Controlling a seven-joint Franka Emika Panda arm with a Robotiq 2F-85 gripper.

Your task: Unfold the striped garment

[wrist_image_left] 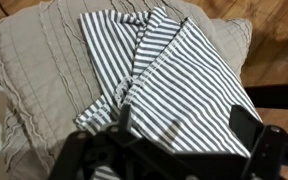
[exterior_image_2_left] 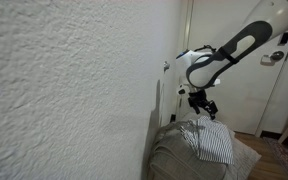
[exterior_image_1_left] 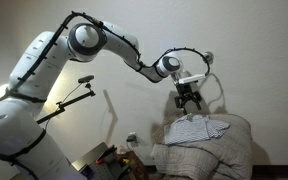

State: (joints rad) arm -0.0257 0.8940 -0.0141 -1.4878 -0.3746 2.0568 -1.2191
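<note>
On the cushion (wrist_image_left: 39,80) lies the garment (wrist_image_left: 174,75), folded in layers, with stripes running in different directions. Our claw (exterior_image_1_left: 188,102) hangs just above it, jaws wide and holding nothing. To unfold it well, we judge it best to pinch only the top layer near a free corner, not the whole stack. Then we lift and draw it outward, dragging nothing beneath.
</note>
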